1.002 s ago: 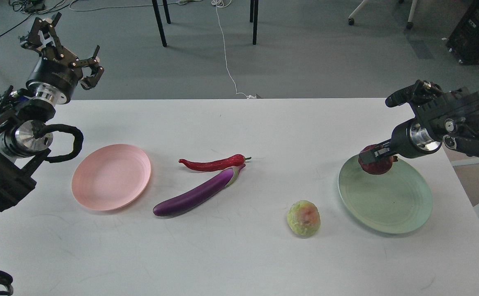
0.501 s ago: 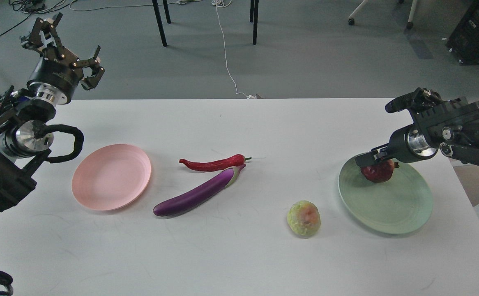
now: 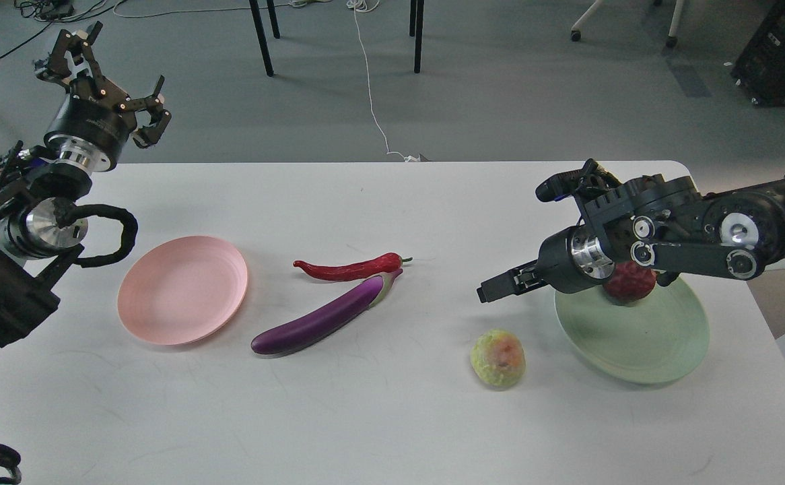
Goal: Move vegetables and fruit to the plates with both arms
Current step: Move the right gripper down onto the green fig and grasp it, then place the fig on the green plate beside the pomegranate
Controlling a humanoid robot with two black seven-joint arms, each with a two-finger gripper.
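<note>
R gripper [image 3: 500, 288] state unclear, empty | L gripper [image 3: 106, 74] open | pomegranate [image 3: 629, 283] on green plate [image 3: 641, 343]

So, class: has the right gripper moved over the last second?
Yes. The right gripper has swung left, off the green plate, leaving the red fruit there.

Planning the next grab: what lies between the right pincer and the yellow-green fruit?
Nothing: in the head view only bare white table separates the right pincer from the yellow-green fruit below it.
</note>
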